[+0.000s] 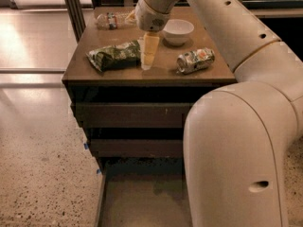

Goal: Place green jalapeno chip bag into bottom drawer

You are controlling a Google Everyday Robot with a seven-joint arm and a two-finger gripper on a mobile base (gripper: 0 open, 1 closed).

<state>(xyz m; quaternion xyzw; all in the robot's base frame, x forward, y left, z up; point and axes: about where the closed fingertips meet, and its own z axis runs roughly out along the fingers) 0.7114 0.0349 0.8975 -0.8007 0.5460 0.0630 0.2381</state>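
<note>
Tool [147,63] down at bench [165,56], grip open; green jalapeno chip bag [116,56] just left; can [195,60] right; bowl [177,30] behind; bottom drawer [142,202] open below; speckled floor [38,150].

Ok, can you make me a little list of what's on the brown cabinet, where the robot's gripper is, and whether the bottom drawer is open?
gripper: pointing down at the bag's right end; contact unclear
chip bag: dark green crinkly foil bag, flat on the brown wooden cabinet top, front left
drink can: green-white-orange can, on its side, right of the gripper
bowl: round white bowl, behind the can
bottle: clear plastic bottle, lying at the back left
bottom drawer: dark brown wooden drawer, pulled open
</note>
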